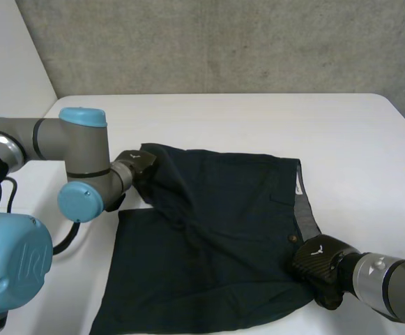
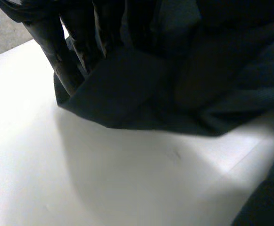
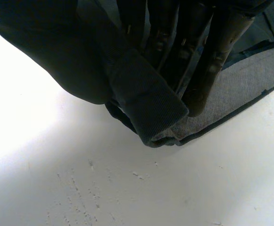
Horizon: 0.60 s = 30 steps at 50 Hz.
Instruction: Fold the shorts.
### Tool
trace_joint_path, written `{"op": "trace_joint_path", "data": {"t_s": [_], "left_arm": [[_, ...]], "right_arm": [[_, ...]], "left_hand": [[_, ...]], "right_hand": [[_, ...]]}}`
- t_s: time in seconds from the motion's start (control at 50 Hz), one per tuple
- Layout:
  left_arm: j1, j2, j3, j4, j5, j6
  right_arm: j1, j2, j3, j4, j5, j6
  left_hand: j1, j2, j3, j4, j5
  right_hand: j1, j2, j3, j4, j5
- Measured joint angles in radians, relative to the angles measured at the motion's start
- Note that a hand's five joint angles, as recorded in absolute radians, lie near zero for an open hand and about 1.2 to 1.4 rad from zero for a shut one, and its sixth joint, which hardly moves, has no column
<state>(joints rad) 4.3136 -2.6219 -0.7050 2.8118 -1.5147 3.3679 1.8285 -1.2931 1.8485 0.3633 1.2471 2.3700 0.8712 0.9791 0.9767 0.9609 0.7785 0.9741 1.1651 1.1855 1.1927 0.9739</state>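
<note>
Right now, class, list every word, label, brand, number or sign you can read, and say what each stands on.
No words or numbers can be read anywhere.
White mark on the back of the right robot hand: a small symbol, too small to read.
Shorts: no readable print or label.

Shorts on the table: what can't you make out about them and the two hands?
1. Head view: one near hem corner of the shorts is cut off by the picture's edge.
2. Head view: fingertips of the right hand are hidden beneath its own back and the cloth.
3. Left wrist view: the thumb of the left hand is lost in dark folds.
4. Head view: the round spot near the right hand is too small to identify.
</note>
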Motion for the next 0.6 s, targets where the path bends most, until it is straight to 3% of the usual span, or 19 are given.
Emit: {"op": "trace_joint_path", "data": {"t_s": [0.02, 0.1, 0.14, 0.44, 0.5, 0.52, 0.58, 0.6], "left_arm": [[0.0, 0.002, -0.001, -0.001, -0.004, 0.0], [0.0, 0.027, -0.009, -0.001, -0.027, 0.002], [0.001, 0.048, -0.019, 0.0, -0.042, 0.002], [0.088, 0.268, -0.305, 0.03, -0.073, -0.004], [0.105, 0.3, -0.358, 0.033, -0.071, -0.005], [0.113, 0.319, -0.388, 0.035, -0.069, -0.006], [0.119, 0.345, -0.424, 0.036, -0.065, -0.006], [0.12, 0.354, -0.436, 0.037, -0.062, -0.006]], "right_arm": [[0.0, 0.0, 0.0, 0.0, 0.0, 0.0], [0.0, 0.0, 0.0, 0.0, 0.0, 0.0], [0.001, 0.001, 0.001, 0.0, 0.0, 0.0], [0.001, 0.002, 0.002, 0.0, 0.0, 0.0], [0.001, 0.002, 0.002, 0.0, 0.0, 0.0], [0.002, 0.002, 0.002, 0.0, 0.0, 0.0], [0.003, 0.002, 0.003, 0.0, 0.0, 0.0], [0.004, 0.002, 0.003, 0.0, 0.0, 0.0]], "left_hand": [[0.024, 0.159, 0.161, 0.175, 0.172], [0.054, 0.207, 0.208, 0.23, 0.212], [0.179, 0.211, 0.21, 0.232, 0.212], [0.189, 0.198, 0.198, 0.229, 0.205], [0.106, 0.012, 0.023, 0.039, 0.068], [-0.049, -0.128, -0.122, -0.109, -0.09], [-0.058, -0.145, -0.14, -0.118, -0.1], [-0.218, -0.308, -0.298, -0.29, -0.279]], "right_hand": [[0.0, 0.0, 0.0, 0.0, 0.0], [0.0, 0.0, 0.0, 0.0, 0.0], [0.0, 0.0, 0.0, 0.0, 0.0], [0.0, 0.0, 0.0, 0.0, 0.0], [0.0, 0.0, 0.0, 0.0, 0.0], [0.0, 0.0, 0.0, 0.0, 0.0], [0.0, 0.0, 0.0, 0.0, 0.0], [0.0, 0.0, 0.0, 0.0, 0.0]]}}
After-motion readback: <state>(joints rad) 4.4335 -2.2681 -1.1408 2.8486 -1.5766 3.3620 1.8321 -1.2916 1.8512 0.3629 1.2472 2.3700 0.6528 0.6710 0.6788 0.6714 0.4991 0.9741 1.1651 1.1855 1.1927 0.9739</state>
